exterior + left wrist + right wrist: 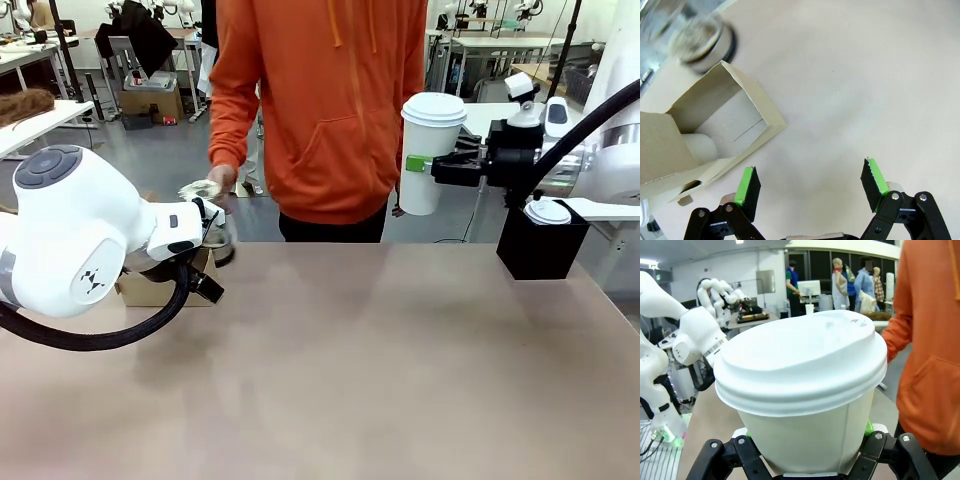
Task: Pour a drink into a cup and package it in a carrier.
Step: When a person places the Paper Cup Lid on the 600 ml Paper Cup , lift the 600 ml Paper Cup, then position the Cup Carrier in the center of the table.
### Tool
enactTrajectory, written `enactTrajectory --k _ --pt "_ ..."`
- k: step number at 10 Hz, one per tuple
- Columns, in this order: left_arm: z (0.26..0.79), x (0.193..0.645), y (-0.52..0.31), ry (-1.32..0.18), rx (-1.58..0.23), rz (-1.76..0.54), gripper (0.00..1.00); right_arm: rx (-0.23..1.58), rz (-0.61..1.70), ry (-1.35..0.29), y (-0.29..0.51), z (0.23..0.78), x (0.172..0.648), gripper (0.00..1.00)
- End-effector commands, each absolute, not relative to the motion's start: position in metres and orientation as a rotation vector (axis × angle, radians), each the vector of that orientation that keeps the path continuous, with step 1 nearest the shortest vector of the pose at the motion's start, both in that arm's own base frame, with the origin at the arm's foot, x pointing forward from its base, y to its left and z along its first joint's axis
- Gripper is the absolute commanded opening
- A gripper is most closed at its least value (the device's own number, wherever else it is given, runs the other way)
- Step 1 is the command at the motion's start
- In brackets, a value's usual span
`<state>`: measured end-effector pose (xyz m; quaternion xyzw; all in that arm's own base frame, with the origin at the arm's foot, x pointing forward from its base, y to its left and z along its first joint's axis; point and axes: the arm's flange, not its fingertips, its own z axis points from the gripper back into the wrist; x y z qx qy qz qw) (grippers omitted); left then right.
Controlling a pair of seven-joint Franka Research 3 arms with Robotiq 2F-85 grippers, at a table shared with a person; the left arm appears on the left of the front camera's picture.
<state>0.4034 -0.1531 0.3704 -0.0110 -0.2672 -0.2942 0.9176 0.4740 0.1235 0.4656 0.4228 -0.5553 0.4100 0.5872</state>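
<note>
Right gripper [425, 166]: clamped on the cup [432, 140], which is upright, lid on, and held clear above the far right of the table [380, 360], near the black box [540, 250]. Left gripper [810, 182]: its 2 jaws are wide apart with nothing between them, over bare table just beside the carrier [725, 115]. The French press [702, 37], blurred, is being moved just beyond the carrier. A person's hand [222, 180] is close by its top.

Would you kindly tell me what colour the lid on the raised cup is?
White, matching the cup; the lid shows best in the right wrist view.
</note>
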Motion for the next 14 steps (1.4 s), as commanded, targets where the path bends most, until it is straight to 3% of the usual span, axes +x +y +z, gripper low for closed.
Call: enactTrajectory --k 1,14 --pt "0.3706 0.4033 -0.1525 -0.55 -0.025 -0.604 1.0 0.962 0.9 -1.282 0.124 0.4739 0.4685 0.81" --pt "0.3704 0.4034 -0.1531 -0.55 -0.023 -0.605 1.0 0.972 0.95 -1.292 0.1237 0.4716 0.4683 0.81"
